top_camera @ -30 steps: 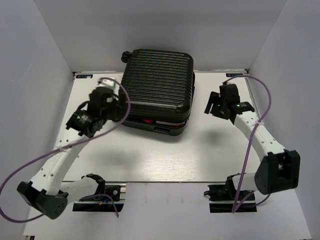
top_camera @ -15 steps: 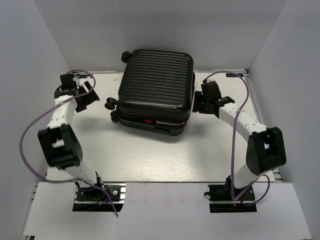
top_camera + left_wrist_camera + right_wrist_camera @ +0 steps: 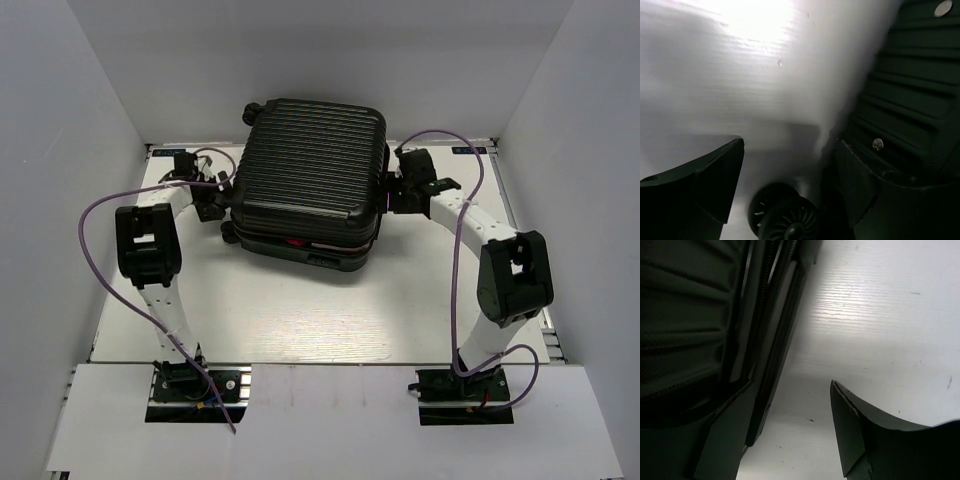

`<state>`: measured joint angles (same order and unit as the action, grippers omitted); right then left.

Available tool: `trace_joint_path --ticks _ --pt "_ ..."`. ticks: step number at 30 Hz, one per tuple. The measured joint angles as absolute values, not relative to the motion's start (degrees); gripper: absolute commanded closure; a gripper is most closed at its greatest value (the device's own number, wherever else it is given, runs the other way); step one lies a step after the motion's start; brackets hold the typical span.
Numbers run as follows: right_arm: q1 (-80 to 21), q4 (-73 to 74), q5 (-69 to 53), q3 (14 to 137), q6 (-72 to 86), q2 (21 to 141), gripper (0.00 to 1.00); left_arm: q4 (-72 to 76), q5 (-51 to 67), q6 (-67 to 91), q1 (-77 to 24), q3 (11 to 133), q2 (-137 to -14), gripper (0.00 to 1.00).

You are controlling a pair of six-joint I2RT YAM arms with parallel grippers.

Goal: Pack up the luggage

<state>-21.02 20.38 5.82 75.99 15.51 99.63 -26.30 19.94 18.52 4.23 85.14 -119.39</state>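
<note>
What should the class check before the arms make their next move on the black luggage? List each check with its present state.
1. Lid of the luggage fully down: not ok, a gap shows along the front seam.
2. Contents tucked in: not ok, a red item shows in that gap.
3. Jaws of the left gripper open: ok, a wheel sits between them.
4. Jaws of the right gripper open: ok, at the luggage's right side.
5. Zip closed: cannot tell.
</note>
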Motion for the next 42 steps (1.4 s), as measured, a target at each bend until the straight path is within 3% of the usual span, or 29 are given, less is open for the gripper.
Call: trace_joint_path --ticks 3,8,11,15,18,20,23,24,28,31,32,36,38,42 --pt "-20.93 19.14 2.50 73.65 11.35 98.10 0.33 -22.63 20.38 18.15 4.34 82.48 -118.41 0.20" --pt "-23.86 19.05 -2.50 63.70 5.82 89.49 0.35 -18.28 20.88 18.61 4.40 76.60 -115.42 0.34" --pt "-26.00 20.14 -4.08 60.20 3.95 85.47 0.28 -16.58 22.09 18.72 4.71 73.45 -114.13 0.46" --pt "-26.63 22.24 0.69 60.49 9.41 85.52 0.29 -13.26 22.26 18.74 4.86 68.55 -111.26 0.58" --pt "-26.65 26.89 7.25 64.10 15.46 87.96 0.34 -10.02 22.37 19.11 4.60 62.57 -107.28 0.59" --pt "-26.15 29.47 11.46 66.74 19.46 90.50 0.30 -8.97 22.28 19.51 3.73 57.28 -103.24 0.63" --pt "-23.57 32.58 15.64 67.07 22.39 91.35 0.13 -9.17 21.37 19.84 0.71 50.63 -97.47 0.69" --pt "-22.41 33.45 16.64 67.07 23.00 91.33 0.10 -9.21 20.71 19.97 -0.73 48.75 -95.70 0.69" --pt "-15.59 38.76 22.11 69.91 25.43 91.35 0.10 -8.45 15.51 22.00 -12.25 40.51 -86.50 0.67" --pt "-8.84 44.14 26.22 74.94 25.56 91.26 0.10 -8.54 13.26 26.79 -25.08 36.16 -80.34 0.58" --pt "-6.39 44.51 26.55 76.07 25.74 90.94 0.10 -9.85 13.08 27.11 -29.04 35.51 -78.35 0.50" --pt "-1.74 46.24 25.58 76.27 26.30 87.39 0.10 -17.04 16.75 26.37 -49.04 35.46 -72.01 0.45" --pt "-0.71 47.46 25.17 74.91 26.74 84.14 0.10 -21.52 14.72 26.50 -52.31 36.14 -68.27 0.42" --pt "1.10 49.95 22.24 68.18 27.64 73.63 0.10 -35.07 3.03 28.23 -48.47 41.41 -61.21 0.33"
